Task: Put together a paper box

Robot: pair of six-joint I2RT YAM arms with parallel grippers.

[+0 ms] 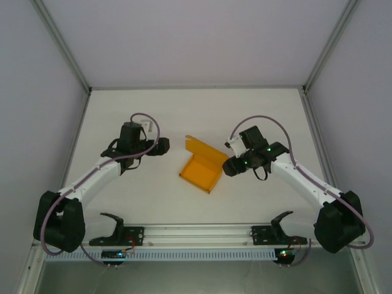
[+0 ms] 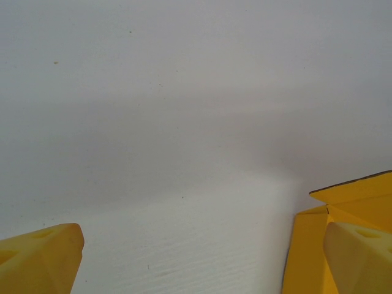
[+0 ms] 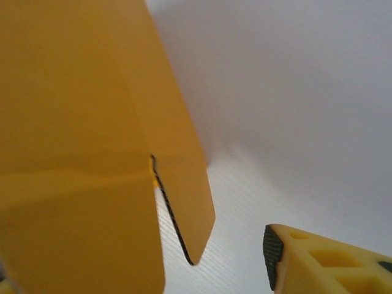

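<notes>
Carrying everything, the white worktop [image 1: 141, 110] has the box [image 1: 202, 166] at its middle: an orange-yellow card tray, open on top, with one flap raised along its far side. The left arm [image 1: 92, 177] reaches in from the near left corner and the right arm [image 1: 306, 180] from the near right corner. The left pincer [image 1: 164, 146] hovers just left of the box, released, jaws wide, touching nothing. The right pincer [image 1: 229, 165] sits at the box's right edge with jaws apart. One finger [image 3: 324, 260] stands clear of the card, so nothing is clamped.
</notes>
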